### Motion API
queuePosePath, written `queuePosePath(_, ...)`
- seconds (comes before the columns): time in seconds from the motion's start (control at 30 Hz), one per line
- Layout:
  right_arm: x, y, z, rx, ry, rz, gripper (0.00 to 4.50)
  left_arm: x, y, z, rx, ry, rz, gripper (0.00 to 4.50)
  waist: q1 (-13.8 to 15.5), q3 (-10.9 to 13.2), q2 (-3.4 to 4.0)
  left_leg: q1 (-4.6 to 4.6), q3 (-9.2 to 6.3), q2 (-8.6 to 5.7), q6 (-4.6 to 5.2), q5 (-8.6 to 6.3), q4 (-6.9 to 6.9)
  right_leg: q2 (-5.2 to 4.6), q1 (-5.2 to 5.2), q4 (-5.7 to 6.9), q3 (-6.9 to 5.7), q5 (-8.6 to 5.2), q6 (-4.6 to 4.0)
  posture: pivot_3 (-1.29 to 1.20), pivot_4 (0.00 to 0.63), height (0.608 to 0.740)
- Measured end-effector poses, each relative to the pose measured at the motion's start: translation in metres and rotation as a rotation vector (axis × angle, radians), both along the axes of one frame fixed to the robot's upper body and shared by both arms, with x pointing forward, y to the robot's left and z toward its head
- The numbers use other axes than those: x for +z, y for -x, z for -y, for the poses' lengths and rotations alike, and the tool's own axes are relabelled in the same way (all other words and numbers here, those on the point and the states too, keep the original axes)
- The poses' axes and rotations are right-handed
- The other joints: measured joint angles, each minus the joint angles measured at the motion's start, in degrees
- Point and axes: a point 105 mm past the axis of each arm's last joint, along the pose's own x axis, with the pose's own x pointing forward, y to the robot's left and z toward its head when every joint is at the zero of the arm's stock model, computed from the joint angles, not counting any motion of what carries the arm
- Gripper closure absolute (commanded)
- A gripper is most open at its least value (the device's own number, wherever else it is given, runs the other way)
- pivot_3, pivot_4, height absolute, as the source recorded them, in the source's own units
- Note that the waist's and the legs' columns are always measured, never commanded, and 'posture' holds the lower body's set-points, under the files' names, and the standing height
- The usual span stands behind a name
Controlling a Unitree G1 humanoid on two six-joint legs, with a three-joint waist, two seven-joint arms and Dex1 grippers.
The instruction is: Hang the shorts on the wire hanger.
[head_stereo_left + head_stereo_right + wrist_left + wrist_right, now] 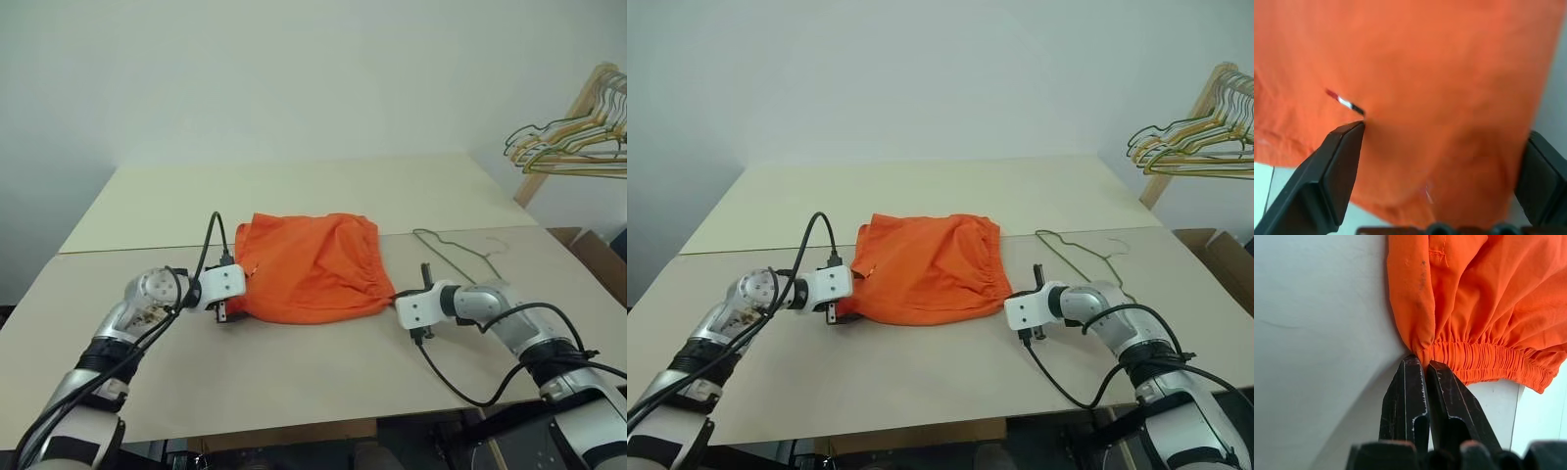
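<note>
The shorts (pixel 312 266) lie spread between both arms: the right tool (pixel 1422 363) is pinched shut on the waistband corner, the left tool (pixel 1442 161) gapes wide around the opposite edge, gripping nothing yet

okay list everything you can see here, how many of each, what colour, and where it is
shorts: one, bright orange, flat in the middle of the table between the two grippers
wire hanger: one, thin and dark, flat on the table just right of the shorts
bunch of hangers: several, pale green, yellow and grey, on a wooden rack at far right
table: one, pale beige, under everything
left gripper: one, black fingers, open around the shorts' left edge
right gripper: one, black fingers, shut on the shorts' waistband corner
</note>
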Motion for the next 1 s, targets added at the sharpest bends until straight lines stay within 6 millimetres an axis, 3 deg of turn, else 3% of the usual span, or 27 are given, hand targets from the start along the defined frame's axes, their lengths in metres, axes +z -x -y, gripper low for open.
queuePosePath(0.4, 0.001, -0.001, -0.002, -0.013, -0.01, -0.003, 4.5, -0.015, 0.001, -0.003, -0.017, -0.048, -0.017, 4.47, -1.2, 0.0, 0.02, 0.09, -0.06, 0.01, 0.24, -0.14, 0.0, -0.03, 0.05, 0.0, 0.03, 0.0, 0.0, -0.14, 0.0, 0.74)
queuePosePath(0.57, 0.001, 0.001, -0.005, -0.012, -0.022, -0.002, 4.5, -0.011, 0.003, -0.005, -0.023, -0.056, -0.003, 4.47, -1.4, 0.0, 0.02, -0.01, -0.07, 0.01, 0.1, -0.06, 0.0, -0.03, -0.03, 0.06, 0.04, 0.0, 0.01, -0.14, 0.0, 0.74)
queuePosePath(0.7, 0.006, 0.007, -0.01, -0.026, -0.078, 0.001, 4.5, 0.006, 0.014, -0.014, -0.011, -0.037, 0.037, 4.47, -1.6, 0.0, 0.02, -0.12, -0.16, 0.0, 0.06, -0.05, -0.03, -0.05, -0.19, 0.06, 0.18, 0.0, 0.02, -0.12, 0.0, 0.74)
queuePosePath(0.83, 0.03, 0.023, -0.014, 0.017, -0.11, 0.012, 4.5, 0.034, 0.046, -0.012, -0.05, 0.036, 0.011, 4.47, -1.3, 0.0, 0.04, -0.1, -0.24, 0.0, 0.21, -0.15, -0.02, -0.14, -0.14, 0.08, 0.21, -0.03, 0.08, -0.11, 0.0, 0.74)
queuePosePath(1.0, 0.056, 0.057, -0.011, 0.089, -0.11, -0.076, 4.5, 0.04, 0.092, -0.017, -0.082, 0.025, -0.112, 4.47, 0.0, 0.0, 0.05, 0.02, -0.26, 0.0, 0.55, -0.4, -0.05, -0.22, -0.06, -0.02, 0.16, -0.03, 0.09, -0.1, 0.0, 0.74)
